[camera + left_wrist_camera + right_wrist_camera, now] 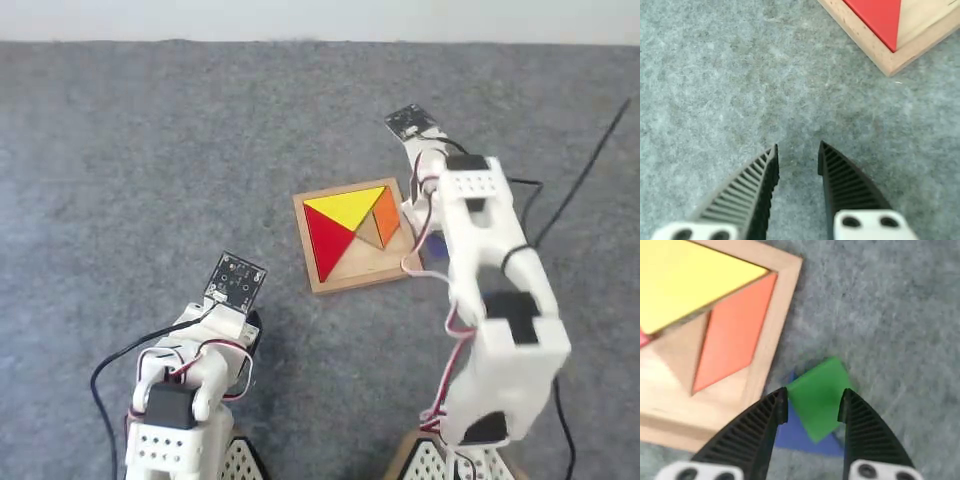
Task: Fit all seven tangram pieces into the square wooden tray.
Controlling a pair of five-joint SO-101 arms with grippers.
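1. The right gripper [814, 395] stands open over the carpet, one jaw on each side of the green piece [819, 397]. We cannot tell whether either jaw touches it.
2. We judge the green piece to be light, stiff and thin. It lies flat, with little edge to catch, so the painted face may slip. We would close on two opposite straight edges, low against the carpet.
3. A blue piece [795, 437] appears to lie partly under the green one, just beside the tray. Its outline is mostly covered by the green piece and a jaw, so we cannot read its shape. Lifting the green piece could drag it.
4. The wooden tray [777, 330] holds the orange piece [735, 335] and the yellow piece [690, 285], with bare wood next to them. The red piece [880, 20] lies inside the tray too, reaching its near corner.
5. The left gripper [798, 150] hangs open over bare carpet, holding nothing, near that corner but apart from it.
6. From above, the right arm [485, 260] covers the carpet beside the tray, but the blue piece lying there shows in part.
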